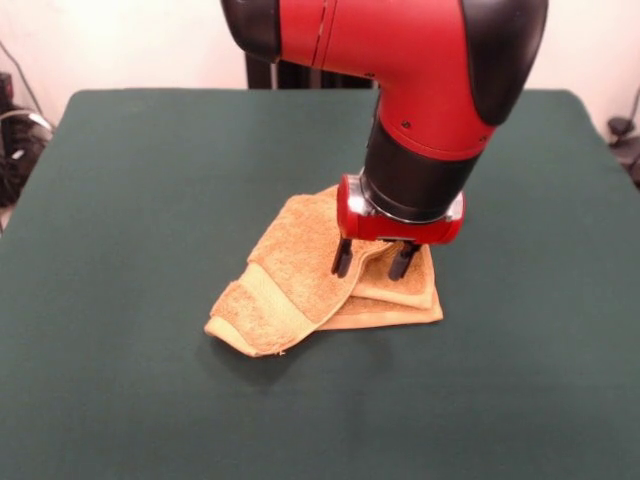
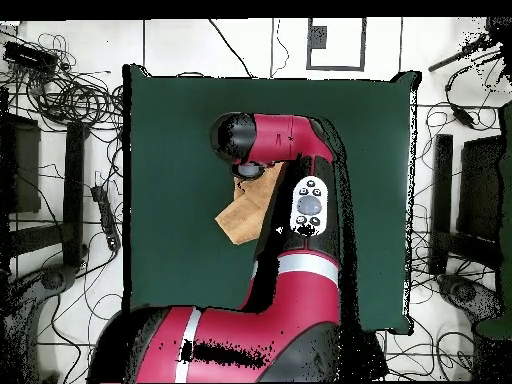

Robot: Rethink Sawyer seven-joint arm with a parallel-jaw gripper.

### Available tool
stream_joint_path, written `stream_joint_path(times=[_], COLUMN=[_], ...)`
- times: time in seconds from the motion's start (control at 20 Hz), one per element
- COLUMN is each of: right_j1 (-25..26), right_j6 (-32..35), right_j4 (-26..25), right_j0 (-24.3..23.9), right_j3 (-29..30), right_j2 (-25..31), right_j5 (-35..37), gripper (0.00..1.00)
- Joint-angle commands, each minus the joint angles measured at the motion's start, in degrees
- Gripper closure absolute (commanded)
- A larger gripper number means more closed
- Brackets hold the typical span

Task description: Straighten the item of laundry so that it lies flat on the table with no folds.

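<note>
The orange-tan towel (image 1: 300,280) lies crumpled and folded over itself near the middle of the green table (image 1: 140,200). A woven band (image 1: 272,297) shows on its front-left flap. My gripper (image 1: 373,260) points straight down over the towel's right part. Its two black fingers (image 1: 343,258) stand apart, with their tips down at the towel and a ridge of cloth between them. In the overhead view only a corner of the towel (image 2: 243,217) shows beside the arm (image 2: 300,200), which hides the gripper.
The green table (image 2: 170,150) reaches well beyond the towel on all sides. Cables and equipment (image 2: 60,90) lie on the floor beyond the table's edges. The robot's pedestal (image 1: 300,72) stands at the far side.
</note>
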Motion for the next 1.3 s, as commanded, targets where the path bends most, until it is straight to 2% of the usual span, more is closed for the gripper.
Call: stream_joint_path(times=[0.05, 0.7, 1.3], right_j1=[2.69, 2.62, 3.21], right_j6=[4.37, 2.40, 2.39], right_j4=[-0.56, -1.41, -2.96], right_j0=[1.21, 0.64, 1.69], right_j3=[6.63, 7.15, 5.03], right_j2=[5.05, 5.46, 4.04], right_j5=[-1.18, -1.55, 0.18], gripper=[0.00, 0.00, 0.00])
